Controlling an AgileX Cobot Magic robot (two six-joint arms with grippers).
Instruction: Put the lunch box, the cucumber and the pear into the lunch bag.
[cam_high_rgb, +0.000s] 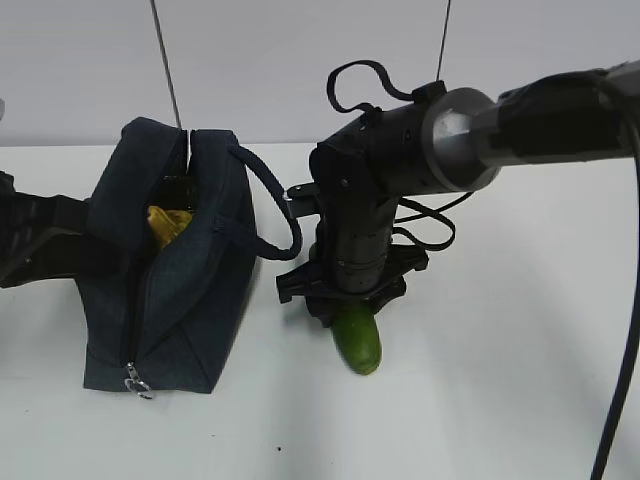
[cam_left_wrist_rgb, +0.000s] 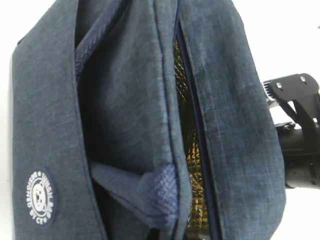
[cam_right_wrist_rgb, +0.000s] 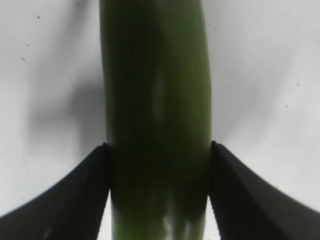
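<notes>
exterior: right gripper (cam_high_rgb: 345, 300) clamped on cucumber (cam_high_rgb: 358, 342), just right of open lunch bag (cam_high_rgb: 170, 290). left wrist: bag filling view, left gripper unseen, pinched closed. right wrist: fingers (cam_right_wrist_rgb: 75, 200) touching cucumber both sides.

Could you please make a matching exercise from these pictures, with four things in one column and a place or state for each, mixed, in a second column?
Things:
1. cucumber
2. pear
3. lunch bag
4. right claw

Places or states:
A. unzipped, standing on the white table
B. inside the bag, seen through the opening
C. lying on the table, right of the bag
D. one finger on each side of the cucumber, touching it

Right pairs: 1-C, 2-B, 3-A, 4-D
</notes>
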